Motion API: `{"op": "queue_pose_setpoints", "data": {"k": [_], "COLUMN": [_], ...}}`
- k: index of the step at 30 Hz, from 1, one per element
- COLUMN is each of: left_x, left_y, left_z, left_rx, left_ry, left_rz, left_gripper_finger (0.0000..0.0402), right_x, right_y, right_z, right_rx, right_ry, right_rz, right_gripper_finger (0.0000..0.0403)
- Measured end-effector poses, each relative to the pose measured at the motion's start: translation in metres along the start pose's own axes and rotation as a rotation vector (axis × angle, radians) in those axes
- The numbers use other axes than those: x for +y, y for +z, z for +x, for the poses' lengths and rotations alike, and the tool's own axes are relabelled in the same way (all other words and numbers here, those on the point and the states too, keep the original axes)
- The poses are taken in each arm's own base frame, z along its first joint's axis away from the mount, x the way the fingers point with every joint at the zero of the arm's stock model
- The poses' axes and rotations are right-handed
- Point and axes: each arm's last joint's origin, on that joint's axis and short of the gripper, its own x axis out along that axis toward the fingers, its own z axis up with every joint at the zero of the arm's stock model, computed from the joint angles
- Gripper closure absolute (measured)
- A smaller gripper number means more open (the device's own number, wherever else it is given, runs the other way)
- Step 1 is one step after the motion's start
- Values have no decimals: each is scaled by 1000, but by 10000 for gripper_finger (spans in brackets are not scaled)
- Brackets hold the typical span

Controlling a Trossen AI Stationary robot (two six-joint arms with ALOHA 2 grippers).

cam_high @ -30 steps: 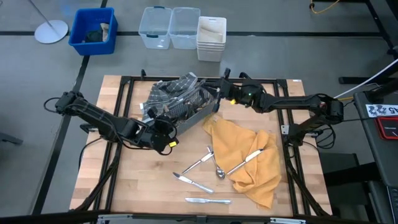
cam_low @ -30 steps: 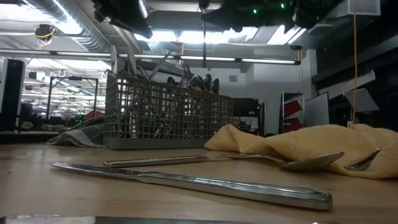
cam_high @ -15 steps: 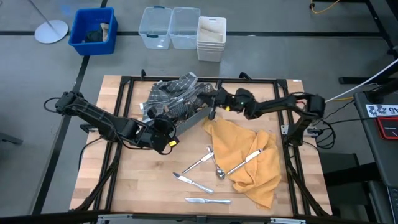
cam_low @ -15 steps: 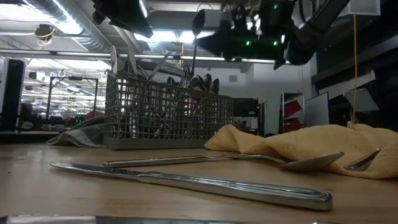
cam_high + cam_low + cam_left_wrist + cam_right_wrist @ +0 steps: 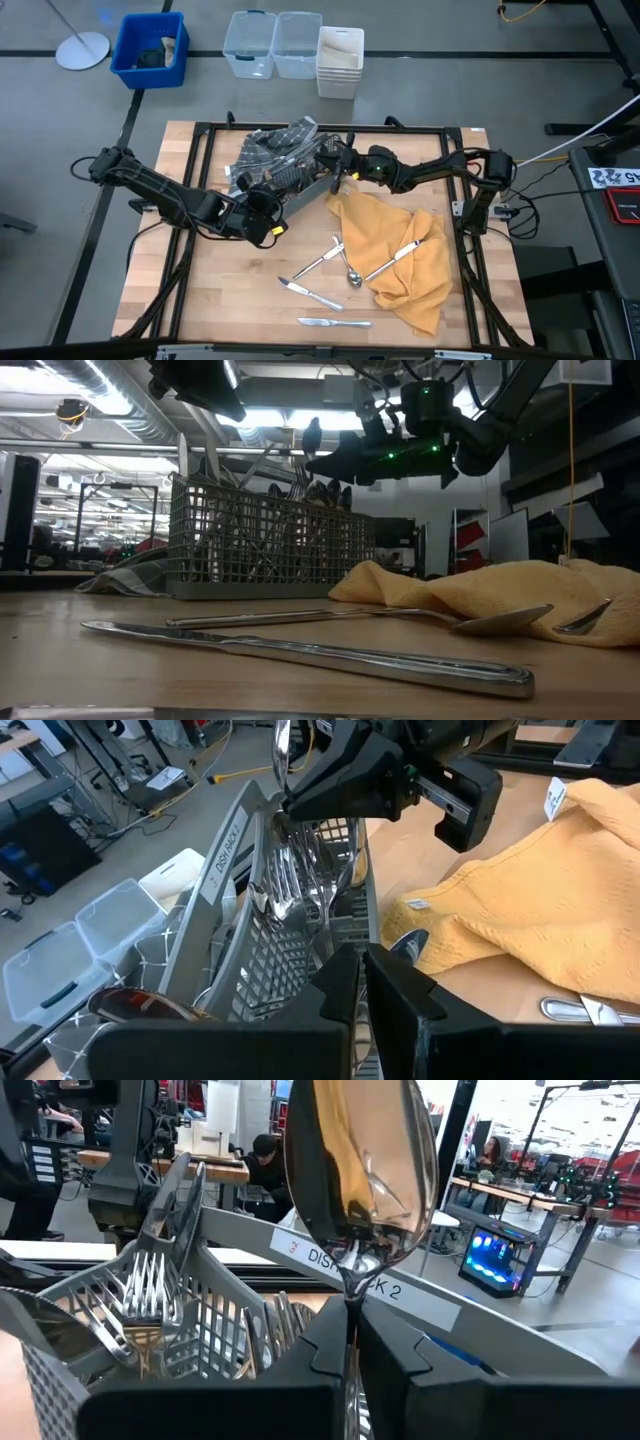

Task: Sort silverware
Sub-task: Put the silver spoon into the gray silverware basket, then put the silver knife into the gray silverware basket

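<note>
Lying nearest on the tabletop point(image 5: 230, 300) are two knives point(image 5: 334, 323), with another knife point(image 5: 318, 260) and a spoon point(image 5: 351, 270) beyond them. A fourth knife point(image 5: 396, 258) is resting on one yellow cloth point(image 5: 400, 255). Farther back, one grey mesh caddy point(image 5: 300, 172) is holding many more pieces, too crowded to count. The left tool point(image 5: 266, 210) is sitting pinched narrow beside the caddy, holding nothing visible. The right tool point(image 5: 335, 172) is gripping one spoon point(image 5: 360, 1170) bowl-up above the caddy.
</note>
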Motion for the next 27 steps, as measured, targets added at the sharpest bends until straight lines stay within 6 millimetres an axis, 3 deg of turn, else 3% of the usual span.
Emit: {"op": "queue_pose_setpoints", "data": {"k": [5,15,27], "left_x": [0,0,-3], "left_y": [0,0,-1], "left_z": [0,0,0], "left_rx": [1,0,54], "left_ry": [-1,-2,-87], "left_rz": [0,-3,-17], "left_gripper_finger": [386,386,386], "right_x": [0,0,-5], "right_y": [0,0,31], "right_z": [0,0,-11], "right_rx": [-1,12,-56], "right_ry": [10,1,-26], "right_rz": [-2,3,-4], "right_gripper_finger": [373,278,269]}}
